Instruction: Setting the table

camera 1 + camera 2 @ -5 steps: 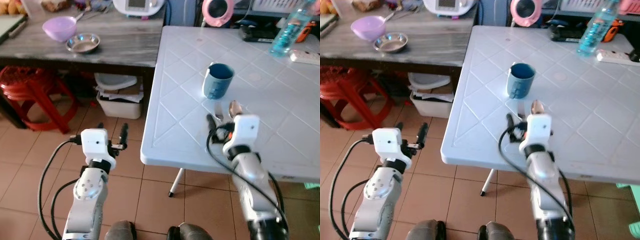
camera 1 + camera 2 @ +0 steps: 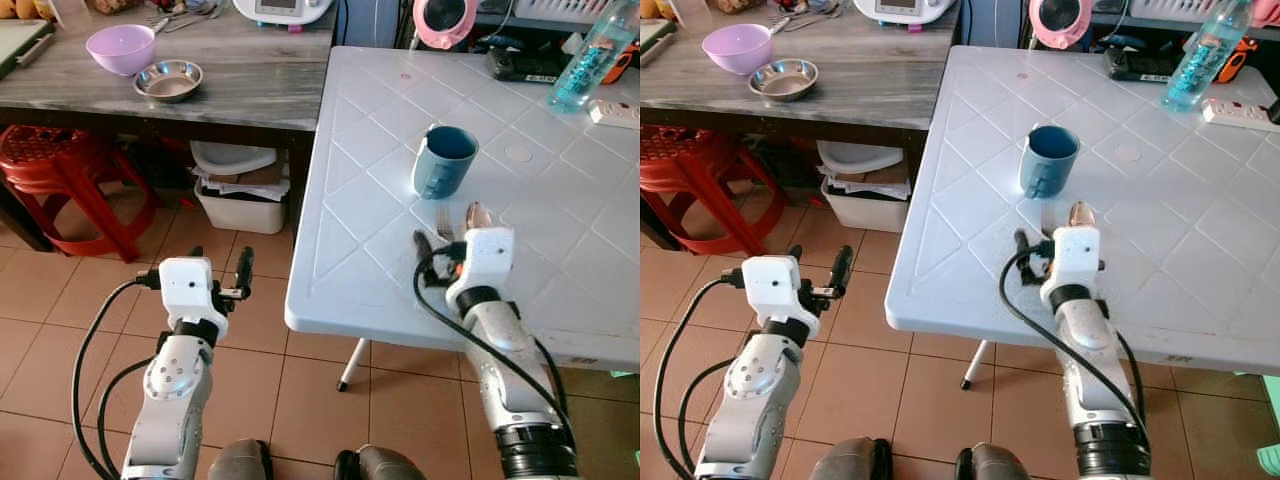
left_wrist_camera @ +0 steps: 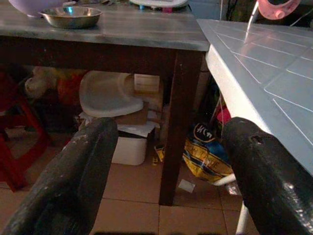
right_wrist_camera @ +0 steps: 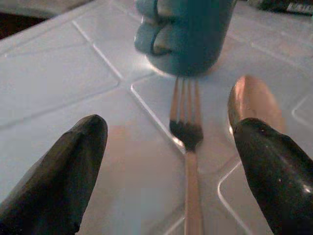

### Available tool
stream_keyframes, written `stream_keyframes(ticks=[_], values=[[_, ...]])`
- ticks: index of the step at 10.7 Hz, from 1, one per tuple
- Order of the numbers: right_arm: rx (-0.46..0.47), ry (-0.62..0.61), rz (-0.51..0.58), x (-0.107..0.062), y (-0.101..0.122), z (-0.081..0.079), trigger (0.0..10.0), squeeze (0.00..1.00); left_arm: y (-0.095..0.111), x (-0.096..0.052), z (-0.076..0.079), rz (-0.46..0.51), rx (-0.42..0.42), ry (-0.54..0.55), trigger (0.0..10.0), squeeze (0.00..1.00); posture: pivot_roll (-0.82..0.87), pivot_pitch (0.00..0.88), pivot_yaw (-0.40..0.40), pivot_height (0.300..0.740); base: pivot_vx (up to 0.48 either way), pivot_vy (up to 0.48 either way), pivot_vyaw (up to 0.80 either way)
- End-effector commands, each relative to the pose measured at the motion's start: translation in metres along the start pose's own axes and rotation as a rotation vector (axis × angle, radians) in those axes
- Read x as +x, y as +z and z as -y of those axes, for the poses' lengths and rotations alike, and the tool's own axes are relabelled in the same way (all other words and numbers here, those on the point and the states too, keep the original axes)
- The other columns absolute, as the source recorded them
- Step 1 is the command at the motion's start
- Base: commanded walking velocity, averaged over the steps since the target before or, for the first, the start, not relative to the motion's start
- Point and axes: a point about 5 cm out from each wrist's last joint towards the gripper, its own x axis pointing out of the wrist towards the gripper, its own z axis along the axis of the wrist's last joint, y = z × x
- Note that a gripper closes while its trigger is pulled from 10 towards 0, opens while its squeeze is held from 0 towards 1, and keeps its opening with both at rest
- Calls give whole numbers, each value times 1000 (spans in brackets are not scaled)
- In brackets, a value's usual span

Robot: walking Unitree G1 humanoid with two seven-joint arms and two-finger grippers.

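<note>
A blue mug (image 2: 443,160) stands on the white plastic table (image 2: 360,250) near its front left corner. Just in front of the mug lie a fork (image 4: 188,147) and a spoon (image 4: 252,100), side by side, heads toward the mug. My right gripper (image 2: 448,245) hovers low over their handles, open, with the fork between its fingers (image 4: 73,161) and the spoon by the other finger. It holds nothing. My left gripper (image 2: 221,262) is open and held above the tiled floor, left of the table edge.
A grey wooden table (image 2: 250,90) on the left carries a purple bowl (image 2: 120,48) and a steel bowl (image 2: 168,80). Under it are a red stool (image 2: 70,170) and a white bin (image 2: 238,200). A water bottle (image 2: 590,55) and a power strip (image 2: 615,112) sit at the far right.
The whole view has shifted slightly, so the camera moved. My left gripper keeps the same place; the right one has moved down slightly toward the fork, spoon and table.
</note>
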Motion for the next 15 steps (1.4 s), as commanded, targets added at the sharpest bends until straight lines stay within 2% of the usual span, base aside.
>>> stream_keyframes(ticks=[1,4,5,10,13,15], values=[[3,-2,-33,-2,-7,1,10000,0,5,0,-2,12,12,4,10000,0,7,117,7,740,0,0,0],[12,18,-91,1,-14,3,10000,0,5,0,-3,9,17,-1,10000,0,14,120,15,740,0,0,0],[8,32,-110,4,-15,3,0,0,6,1,-4,10,21,-1,10000,0,22,121,20,740,0,0,0],[96,25,-195,0,-29,1,235,0,8,-1,-5,10,31,1,10000,0,52,124,18,740,0,0,0],[203,-15,-256,0,-36,7,0,0,8,-1,-5,7,34,-6,10000,0,48,119,19,740,0,0,0],[203,-10,-263,0,-36,7,0,0,8,0,-4,8,35,-8,10000,0,45,118,20,740,0,0,0]])
